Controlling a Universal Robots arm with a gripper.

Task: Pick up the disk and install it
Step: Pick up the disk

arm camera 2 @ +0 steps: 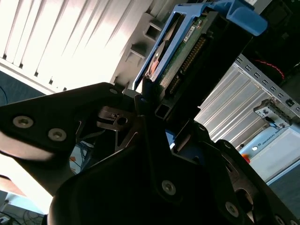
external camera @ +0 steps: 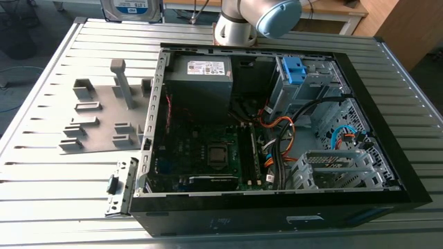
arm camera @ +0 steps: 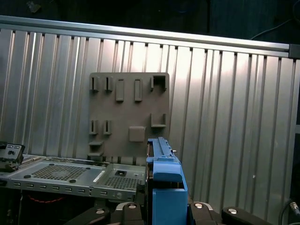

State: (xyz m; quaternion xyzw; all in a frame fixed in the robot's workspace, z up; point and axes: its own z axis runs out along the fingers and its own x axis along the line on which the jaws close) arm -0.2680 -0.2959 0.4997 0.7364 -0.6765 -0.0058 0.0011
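Both jaws of the gripper (arm camera 2: 152, 105) are clenched on the disk (arm camera 2: 180, 49), which I see edge-on in the second wrist view: circuit board and a row of connector pins inside its blue bracket (arm camera 2: 234, 14). Past the grip, the first wrist view adds a grey fixture plate (arm camera: 129, 112) lying on the ribbed table (arm camera: 225, 117). The exterior view gives me the disk's blue-and-white label (external camera: 132, 6), print too small to read, and the open computer case (external camera: 242, 215) off to one side, a white label on its power supply (external camera: 207, 88).

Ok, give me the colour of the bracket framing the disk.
Blue, clearest in the first wrist view: the bracket around the disk.
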